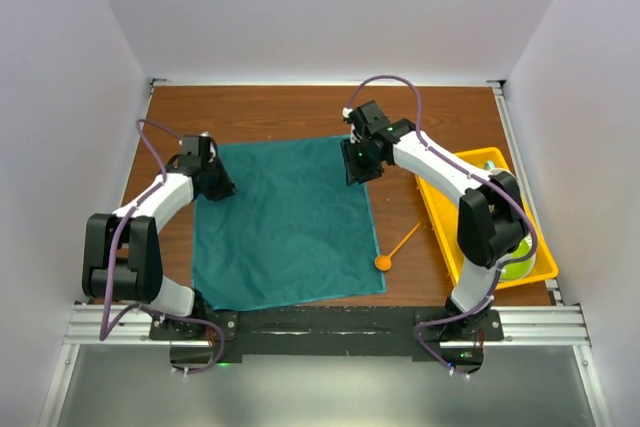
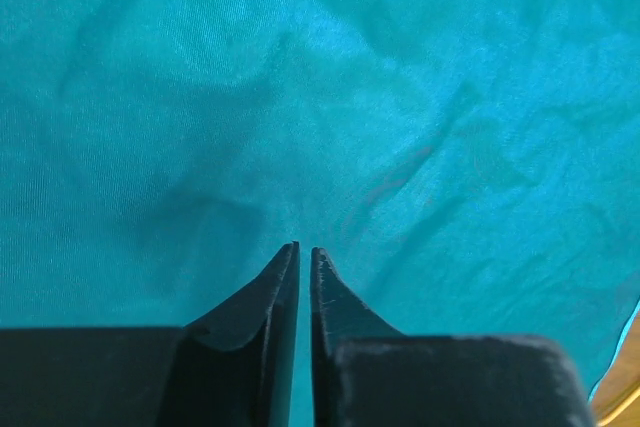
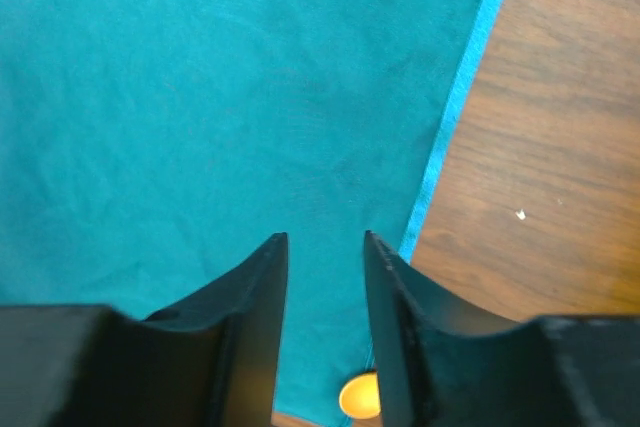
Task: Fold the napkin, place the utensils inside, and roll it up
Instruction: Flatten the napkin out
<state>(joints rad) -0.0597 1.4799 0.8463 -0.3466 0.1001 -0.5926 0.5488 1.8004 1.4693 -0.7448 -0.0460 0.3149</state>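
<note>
- Over the napkin, middle and near edge: open from above.
- Napkin's far corners: under left pincer and right pincer.
- Right of napkin: spoon just beside the hem, yellow tray beyond, narrow bare strip between.
- Beyond napkin's far edge: bare worktop.

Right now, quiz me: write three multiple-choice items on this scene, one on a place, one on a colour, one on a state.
1. Where does the spoon lie?
A. on the bare table, right of the napkin
B. on top of the napkin
C. on the table, left of the napkin

2. What colour is the spoon?
A. green
B. orange
C. white

3. How is the napkin?
A. rolled up
B. wrapped round the spoon
C. spread flat

Answers:
1 A: it rests on wood beside the cloth's right edge.
2 B: the top view shows it orange.
3 C: it lies open on the table.
</note>
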